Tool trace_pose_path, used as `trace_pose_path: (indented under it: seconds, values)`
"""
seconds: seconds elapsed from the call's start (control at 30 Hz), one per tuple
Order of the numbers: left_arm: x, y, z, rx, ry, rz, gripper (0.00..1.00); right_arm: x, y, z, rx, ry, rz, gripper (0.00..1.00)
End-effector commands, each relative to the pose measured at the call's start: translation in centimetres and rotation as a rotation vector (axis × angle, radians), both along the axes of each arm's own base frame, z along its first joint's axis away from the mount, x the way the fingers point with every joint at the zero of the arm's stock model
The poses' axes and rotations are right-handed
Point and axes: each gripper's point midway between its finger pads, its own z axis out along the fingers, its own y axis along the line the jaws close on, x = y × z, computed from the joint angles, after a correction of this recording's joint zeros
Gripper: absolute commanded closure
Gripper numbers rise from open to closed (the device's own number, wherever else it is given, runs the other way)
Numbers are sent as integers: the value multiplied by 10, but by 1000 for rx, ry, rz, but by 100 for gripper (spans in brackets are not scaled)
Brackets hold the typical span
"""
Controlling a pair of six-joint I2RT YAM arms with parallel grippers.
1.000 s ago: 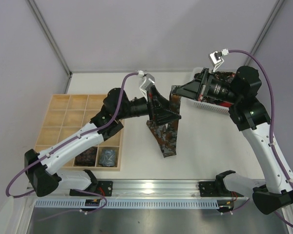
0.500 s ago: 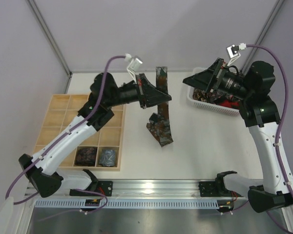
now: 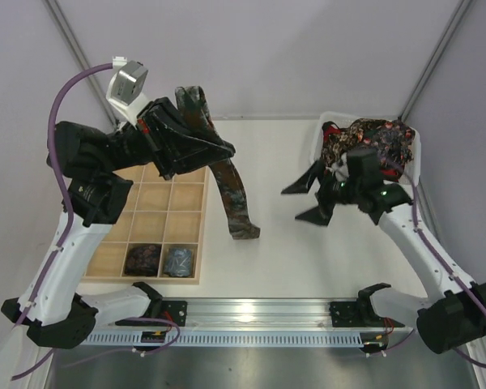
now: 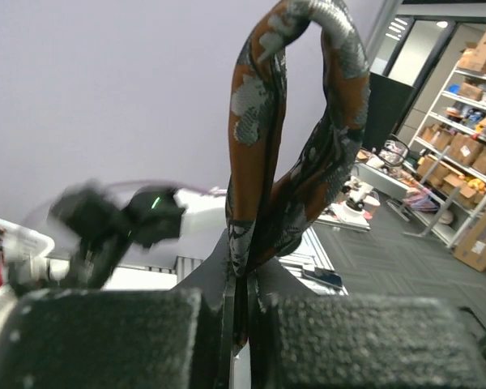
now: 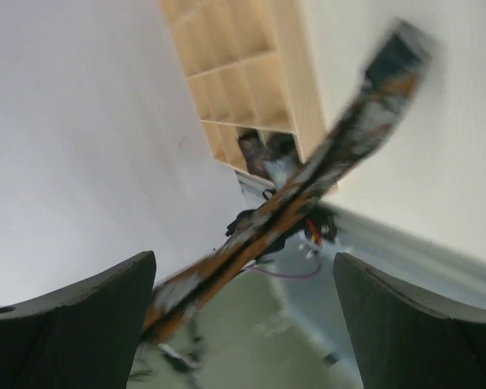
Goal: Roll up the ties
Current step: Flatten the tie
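**Student:** Since the frame half a second back, what has shifted?

**Tutor:** Left gripper [image 3: 223, 149] has swung from table centre toward 10 o'clock and risen, carrying the tie [image 3: 236, 201] with it. The tie's lower end has slid toward 9 o'clock on the table [image 3: 308, 267]. Right gripper [image 3: 306, 203] has left the rim of the basket [image 3: 415, 154] and come down just off centre, toward 3 o'clock.

**Student:** How does each gripper stand?

**Tutor:** Left: jaws drawn narrow and clamped on the tie. The left wrist view shows the fabric pinched between the two black pads [image 4: 105, 332], with a brown-and-grey loop standing above them. Right: fingers [image 5: 73, 324] spread wide, with nothing gripped. Through their gap the right wrist view shows the tie as a blurred diagonal band.

**Student:** Where does the tie lie?

**Tutor:** It arches over the left gripper near 11 o'clock, then hangs slanting toward 5 o'clock. Its tip touches the table just beside the tray [image 3: 168, 197], off centre toward 7 o'clock and apart from the right gripper.

**Student:** And the others?

**Tutor:** A heap of ties [image 3: 368, 139] fills the white mesh basket at 2 o'clock. Two coiled ties [image 3: 143, 258] sit in the wooden grid tray at 9 o'clock. They are side by side, one per compartment, in the row at its 6 o'clock edge, toward the 5 o'clock corner.
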Motion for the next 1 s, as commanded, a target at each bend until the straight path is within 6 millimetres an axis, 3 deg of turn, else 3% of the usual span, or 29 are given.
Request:
trace_pose_path:
  seconds: [0.0, 0.07, 0.13, 0.27, 0.3, 0.4, 0.67, 0.97]
  values:
    - [-7, 4, -7, 0, 13, -24, 100, -40, 14, -60, 108, 468, -118, 2]
    - [-7, 4, -14, -2, 27, -23, 99, -47, 23, -53, 190, 467, -164, 0]
    - [-4, 2, -18, -4, 38, -25, 100, -50, 25, -64, 222, 554, -260, 0]
    - [-3, 0, -20, -2, 42, -33, 99, -71, 37, -75, 152, 679, -271, 0]
    - [-2, 0, -20, -2, 42, -33, 99, -86, 47, -78, 128, 713, -236, 0]
    - [-2, 0, -20, -1, 38, -36, 100, -102, 63, -85, 122, 782, -217, 0]
    - [3, -4, -22, 3, 48, -48, 99, -112, 62, -94, 67, 813, -243, 0]
    - [10, -11, -10, 7, 37, -76, 100, -116, 91, -90, 87, 883, -204, 0]
